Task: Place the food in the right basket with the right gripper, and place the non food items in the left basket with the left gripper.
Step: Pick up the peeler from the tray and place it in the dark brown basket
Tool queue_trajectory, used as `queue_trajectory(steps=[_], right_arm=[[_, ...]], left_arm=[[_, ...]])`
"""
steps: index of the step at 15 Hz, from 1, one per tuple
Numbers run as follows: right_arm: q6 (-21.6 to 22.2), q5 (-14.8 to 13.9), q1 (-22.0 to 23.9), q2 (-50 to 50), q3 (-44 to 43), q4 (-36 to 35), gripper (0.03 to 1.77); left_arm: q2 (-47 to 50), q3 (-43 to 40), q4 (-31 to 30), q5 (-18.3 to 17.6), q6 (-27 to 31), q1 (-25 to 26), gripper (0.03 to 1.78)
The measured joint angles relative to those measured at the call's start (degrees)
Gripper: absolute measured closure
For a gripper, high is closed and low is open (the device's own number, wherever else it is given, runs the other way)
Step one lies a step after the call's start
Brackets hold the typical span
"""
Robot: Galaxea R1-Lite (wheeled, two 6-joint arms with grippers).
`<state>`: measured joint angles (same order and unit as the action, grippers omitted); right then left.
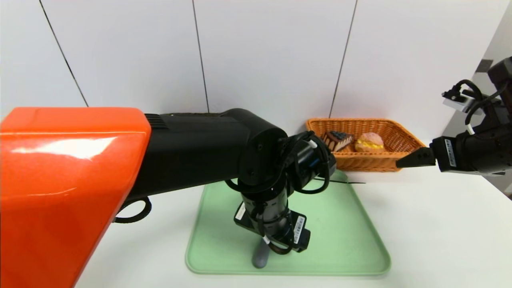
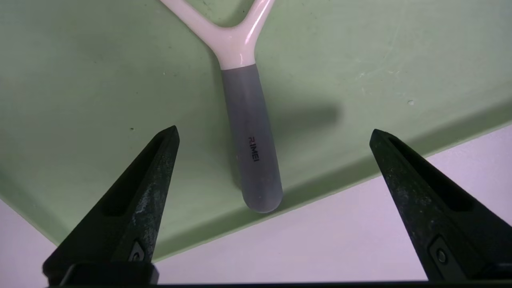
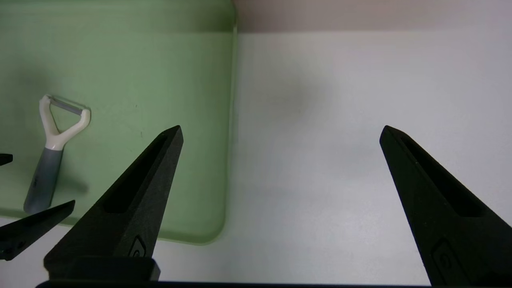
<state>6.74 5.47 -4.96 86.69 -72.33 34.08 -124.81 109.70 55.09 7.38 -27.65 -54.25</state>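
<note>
Left gripper point(image 2: 274, 134) hung wide open over the peeler point(image 2: 250, 132) on the green tray point(image 2: 80, 80).

The peeler lay flat near the tray's front edge, grey handle point(image 2: 252, 152) between the spread fingers and untouched, white forked head pointing away; it looked light and rigid, the smooth plastic head likely slippery and the blade end awkward, so the matte grey handle seemed the place to pinch, across its width near the middle; the cake slice point(image 1: 337, 140) and cream puff point(image 1: 369, 142) sat in the orange basket point(image 1: 404, 138); the right gripper point(image 3: 280, 134) hovered wide open and empty above the white table point(image 3: 340, 120), beside the tray.
</note>
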Motion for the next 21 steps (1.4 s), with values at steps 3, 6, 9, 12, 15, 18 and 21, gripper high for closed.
queue_trajectory(steps=[3,6,9,12,15,18,21], right_arm=[[0.01,0.01,0.0,0.13,0.22,0.0,0.1],[-0.1,0.0,-0.05,0.27,0.37,-0.02,0.1],[-0.1,0.0,-0.02,0.28,0.48,0.0,0.1],[-0.1,-0.02,-0.02,0.33,0.59,0.0,0.1],[-0.16,0.01,-0.02,0.3,0.59,0.0,0.09],[-0.27,0.01,-0.02,0.07,0.52,-0.05,0.09],[-0.57,0.01,-0.02,-0.28,0.45,-0.1,0.09]], left_arm=[[-1.01,0.07,1.44,-0.1,-1.1,0.41,0.12],[-1.54,0.07,1.49,-0.18,-1.34,0.83,0.12],[-2.01,0.07,1.49,-1.29,-1.71,1.5,0.12],[-2.18,0.07,1.52,-2.63,-2.04,1.68,0.12],[-2.34,0.07,1.49,-2.69,-2.11,1.69,0.58],[-2.65,0.07,1.46,-2.63,-2.11,1.69,0.94],[-2.82,0.09,1.44,-2.67,-2.11,1.69,1.53]])
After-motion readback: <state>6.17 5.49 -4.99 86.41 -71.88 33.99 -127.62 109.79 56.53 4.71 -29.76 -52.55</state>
